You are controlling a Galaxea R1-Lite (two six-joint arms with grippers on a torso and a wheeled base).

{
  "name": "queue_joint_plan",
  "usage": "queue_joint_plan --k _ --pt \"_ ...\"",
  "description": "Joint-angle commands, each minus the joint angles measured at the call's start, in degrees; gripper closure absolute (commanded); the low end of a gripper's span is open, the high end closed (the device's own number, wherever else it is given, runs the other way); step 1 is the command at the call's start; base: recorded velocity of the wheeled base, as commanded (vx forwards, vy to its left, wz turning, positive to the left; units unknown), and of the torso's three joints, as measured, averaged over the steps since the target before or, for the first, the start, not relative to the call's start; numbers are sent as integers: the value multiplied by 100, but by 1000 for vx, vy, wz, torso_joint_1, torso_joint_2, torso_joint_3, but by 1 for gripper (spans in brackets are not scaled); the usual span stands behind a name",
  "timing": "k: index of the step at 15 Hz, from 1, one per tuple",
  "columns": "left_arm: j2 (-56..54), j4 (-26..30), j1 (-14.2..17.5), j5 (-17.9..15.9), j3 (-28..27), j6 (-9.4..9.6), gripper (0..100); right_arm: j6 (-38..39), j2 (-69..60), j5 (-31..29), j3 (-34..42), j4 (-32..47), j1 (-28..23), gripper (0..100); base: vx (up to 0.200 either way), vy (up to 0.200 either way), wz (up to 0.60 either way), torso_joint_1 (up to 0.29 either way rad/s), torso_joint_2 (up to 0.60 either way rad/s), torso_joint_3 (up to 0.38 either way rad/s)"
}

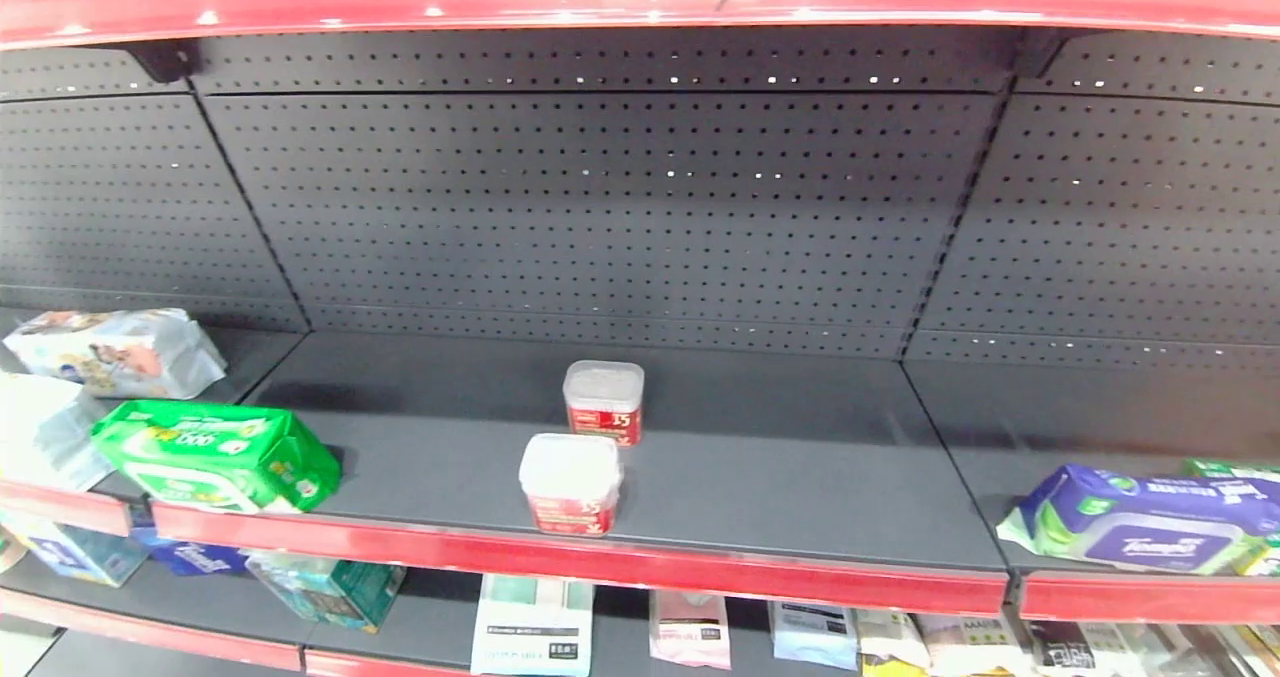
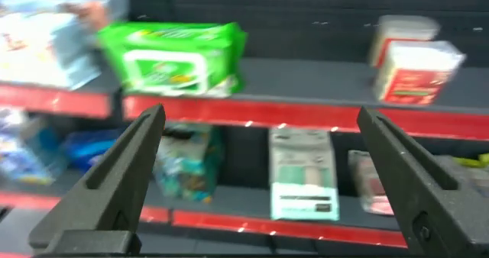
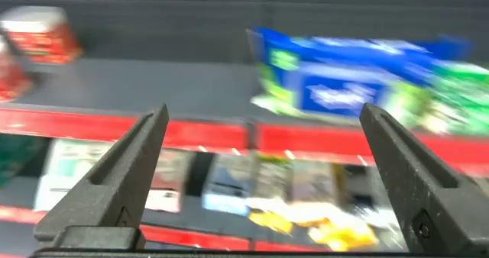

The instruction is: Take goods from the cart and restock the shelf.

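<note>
Left hand (image 2: 260, 113) and right hand (image 3: 263, 109), fingers spread wide and empty, face the shelf (image 1: 760, 477); the front tub (image 1: 570, 484) stands at the red lip, so a careless reach could topple it; the green pack (image 1: 215, 454) likewise sits at the edge; tub labels are red with pale print.

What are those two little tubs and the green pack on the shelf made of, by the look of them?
The front tub and back tub look like rigid plastic: cloudy, translucent lids, red labels. The green pack seems soft, glossy plastic film: it puckers and catches the light.
</note>
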Motion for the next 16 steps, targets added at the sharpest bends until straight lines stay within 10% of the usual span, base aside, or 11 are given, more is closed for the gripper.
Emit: queue_joint_plan --k 1,10,12,14,16 --pt "8 2 -2 -2 1 2 0 -5 14 1 1 0 9 0 0 0 -600 7 7 2" --pt "456 -7 -11 -63 -465 -33 0 -31 14 10 1 0 9 0 0 0 0 0 0 0" --pt "3040 -86 103 807 -2381 -754 0 -31 14 10 1 0 9 0 0 0 0 0 0 0" --pt "4446 -51 156 1668 -2926 -772 0 -31 14 10 1 0 9 0 0 0 0 0 0 0" --pt "4982 -59 156 1659 -2565 -754 0 -31 14 10 1 0 9 0 0 0 0 0 0 0"
